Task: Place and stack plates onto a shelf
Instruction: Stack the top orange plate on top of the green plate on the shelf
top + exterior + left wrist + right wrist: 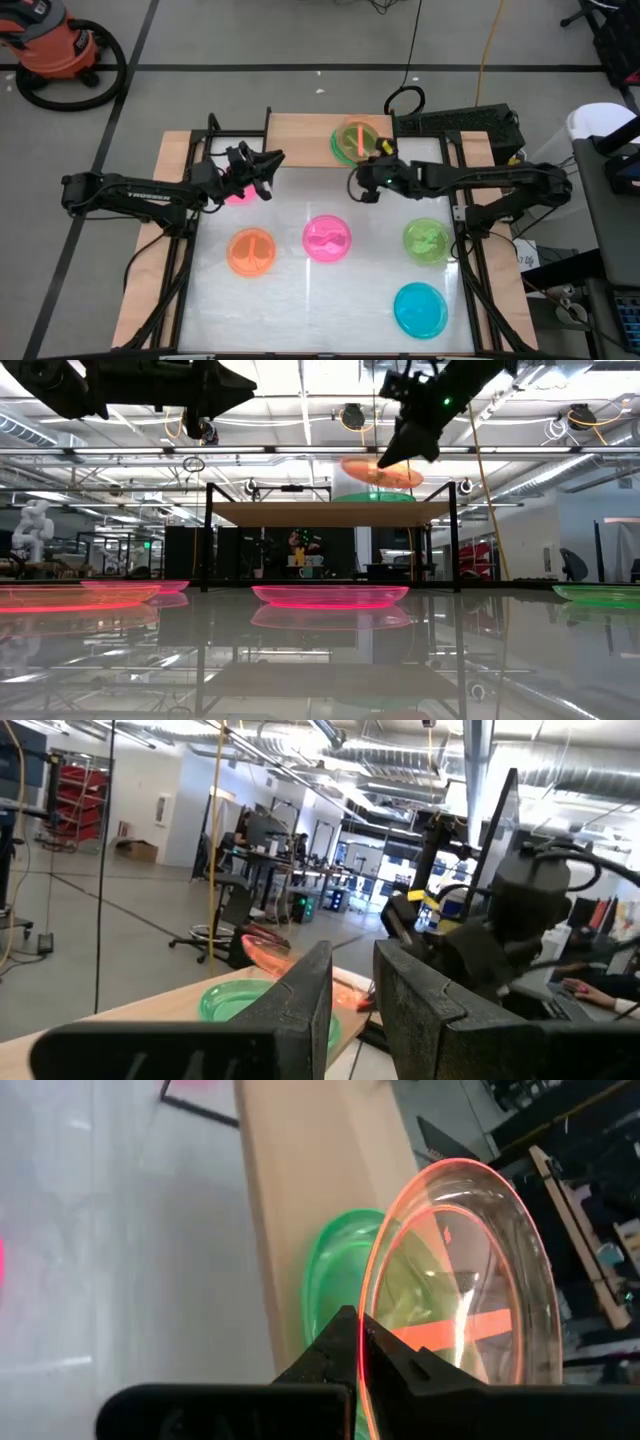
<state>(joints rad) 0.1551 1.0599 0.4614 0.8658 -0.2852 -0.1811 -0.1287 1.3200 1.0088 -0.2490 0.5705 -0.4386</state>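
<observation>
The shelf (300, 135) stands at the table's far edge with a green plate (340, 145) lying flat on its right half. My right gripper (362, 172) is shut on an orange plate (358, 138) that hovers over that green plate (375, 497). My left gripper (268, 165) is open, raised near the shelf's left front corner and above a pink plate (238, 193). On the tabletop lie an orange plate (252, 251), a pink one (327, 238), a green one (427, 240) and a cyan one (420, 308). My right gripper pinches the orange plate's rim (372, 1330) between its two fingers, at the edge nearest the table's middle. The fingers slant down from the near-right side. The plate (380, 472) is lifted clear and tilted, just above the green plate on the shelf.
The shelf's left half (295, 130) is bare wood. Thin black legs (208, 540) carry the shelf. Dark frame parts and cables (455, 125) sit to the right of the shelf. The white tabletop (330, 300) is open near its front middle.
</observation>
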